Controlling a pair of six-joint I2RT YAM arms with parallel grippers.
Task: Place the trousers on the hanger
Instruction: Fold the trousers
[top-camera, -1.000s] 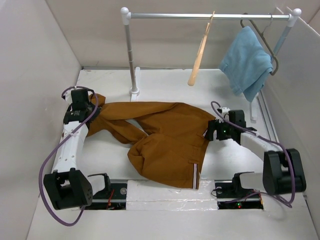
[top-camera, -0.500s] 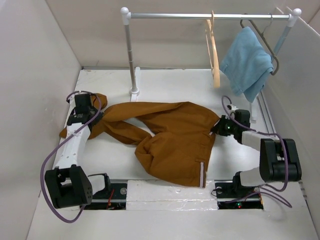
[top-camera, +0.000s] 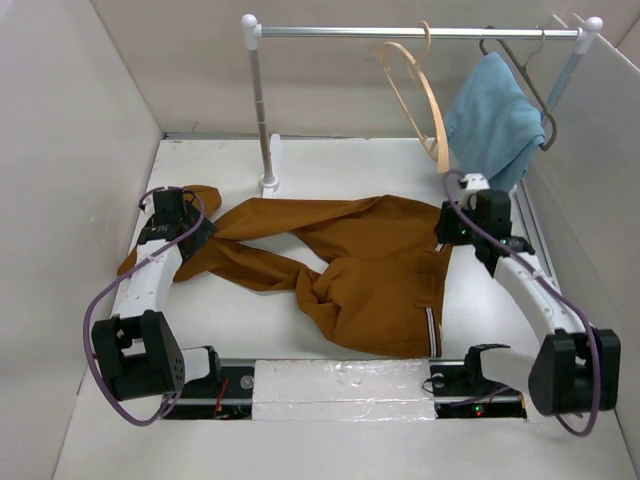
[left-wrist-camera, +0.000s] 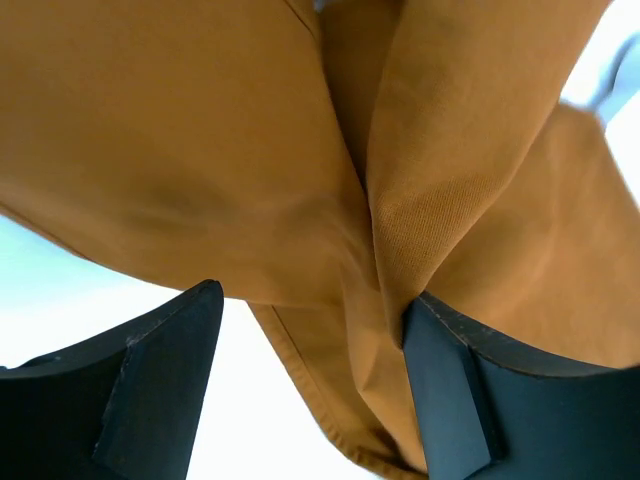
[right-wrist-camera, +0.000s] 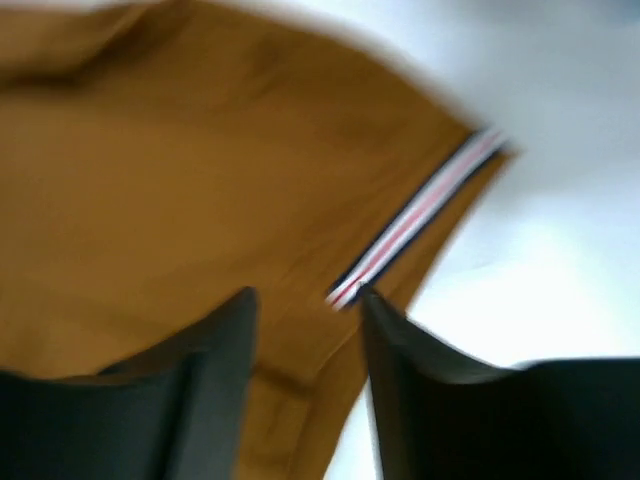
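Left gripper (left-wrist-camera: 310, 300) stands partly open astride a leg fold of the trousers (top-camera: 350, 260), clamping nothing. Right gripper (right-wrist-camera: 305, 295), partly open and empty, hovers at the striped waistband. The trousers lie on the desk (top-camera: 330, 165), legs toward 9 o'clock. The hanger (top-camera: 415, 90) hangs at 1 o'clock. The garment still looks bunched at the legs; next, probably, spread it flatter.

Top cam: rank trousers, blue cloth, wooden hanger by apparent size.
1. trousers, clearly largest.
2. blue cloth.
3. hanger: similar in span to the cloth, but thin and turned partly edge-on, so this pair is unsure.
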